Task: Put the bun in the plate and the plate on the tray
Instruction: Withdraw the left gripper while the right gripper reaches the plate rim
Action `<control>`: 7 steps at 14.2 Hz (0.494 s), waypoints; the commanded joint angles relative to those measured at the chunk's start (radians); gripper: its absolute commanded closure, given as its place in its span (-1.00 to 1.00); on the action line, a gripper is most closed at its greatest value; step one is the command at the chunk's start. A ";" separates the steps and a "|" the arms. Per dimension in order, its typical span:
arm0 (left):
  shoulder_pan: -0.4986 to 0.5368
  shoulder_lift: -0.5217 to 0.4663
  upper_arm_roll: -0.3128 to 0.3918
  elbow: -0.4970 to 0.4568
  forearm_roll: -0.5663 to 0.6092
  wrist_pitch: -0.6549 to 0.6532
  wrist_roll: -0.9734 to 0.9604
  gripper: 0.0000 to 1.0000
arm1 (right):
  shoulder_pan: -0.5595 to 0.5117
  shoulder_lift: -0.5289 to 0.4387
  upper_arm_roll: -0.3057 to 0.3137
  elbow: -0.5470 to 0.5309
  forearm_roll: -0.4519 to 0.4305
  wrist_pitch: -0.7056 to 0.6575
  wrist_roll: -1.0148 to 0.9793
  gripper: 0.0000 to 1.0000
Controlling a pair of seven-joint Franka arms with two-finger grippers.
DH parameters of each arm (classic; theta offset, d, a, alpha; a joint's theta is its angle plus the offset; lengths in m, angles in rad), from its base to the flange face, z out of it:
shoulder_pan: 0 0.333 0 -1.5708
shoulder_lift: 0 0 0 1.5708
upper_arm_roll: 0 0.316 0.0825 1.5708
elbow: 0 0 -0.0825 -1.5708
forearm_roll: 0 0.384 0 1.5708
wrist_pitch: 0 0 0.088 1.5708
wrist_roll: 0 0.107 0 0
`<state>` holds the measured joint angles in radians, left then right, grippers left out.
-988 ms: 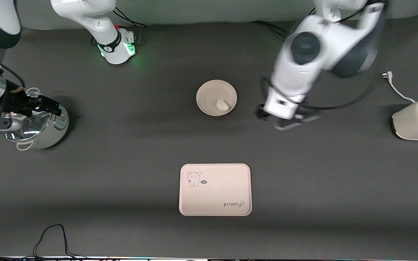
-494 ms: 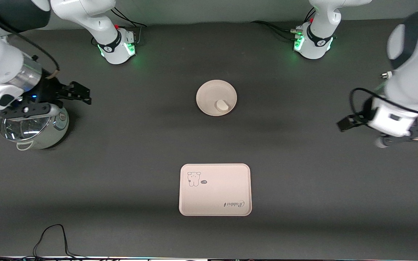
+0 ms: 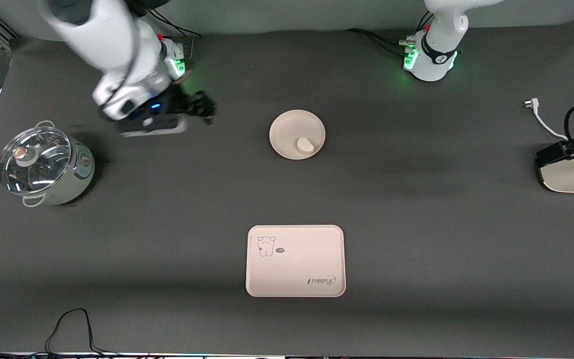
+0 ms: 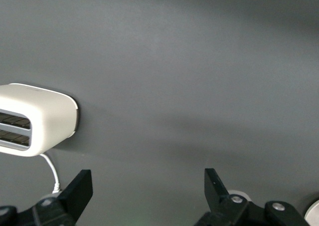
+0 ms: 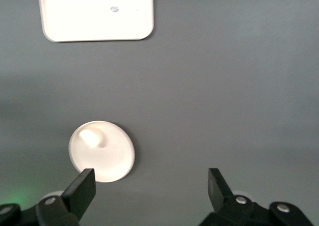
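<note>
So the bun (image 3: 305, 145) already sits in the plate (image 3: 287, 130), off-centre, by the rim nearest the front camera and a bit toward the left arm's end. Plate is mid-table, closer to the edge where the bases stand; the tray (image 3: 317, 249) lies bare, well apart from it, near the front-camera edge. What's left, I'd judge, is plate onto tray.

Handling, as a guess: plate looks stiff, light, shallow w/ a raised rim, so the rim is the only place for a pinch, one finger inside, one outside. Best taken away from the bun's side so fingers don't nudge it. Bun is loose, small and rounded; likely to slide or roll if the plate tips, so keep it level. Smooth rim may slip in a thin grip.

Right gripper (image 3: 206, 105) hangs over bare table between its base and the plate, fingers spread wide, nothing in them; its wrist view shows plate (image 5: 112, 158), bun (image 5: 91, 137) and tray (image 5: 97, 14) below. Left gripper (image 4: 147, 186) is over by the toaster (image 3: 571, 172) at the left arm's end edge, fingers spread too, empty.

Hard to see: left arm is mostly cut off at the front view's edge and covers part of the toaster. Tray runs out of frame in the right wrist view. A lidded pot (image 3: 43, 167) stands at the right arm's end.
</note>
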<state>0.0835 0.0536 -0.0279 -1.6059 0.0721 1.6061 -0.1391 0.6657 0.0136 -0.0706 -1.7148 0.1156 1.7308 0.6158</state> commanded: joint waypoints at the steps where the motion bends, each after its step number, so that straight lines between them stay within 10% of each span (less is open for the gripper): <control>1: -0.203 -0.099 0.181 -0.126 0.017 0.032 0.015 -1.00 | 0.101 0.011 -0.015 -0.026 0.079 0.065 0.146 -1.00; 7: -0.007 -0.181 -0.056 -0.267 0.017 0.110 -0.045 -1.00 | 0.178 -0.010 -0.009 -0.153 0.091 0.189 0.147 -1.00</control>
<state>-0.0064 -0.0762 0.0088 -1.8197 0.0724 1.6971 -0.1599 0.8278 0.0308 -0.0703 -1.7825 0.1880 1.8457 0.7562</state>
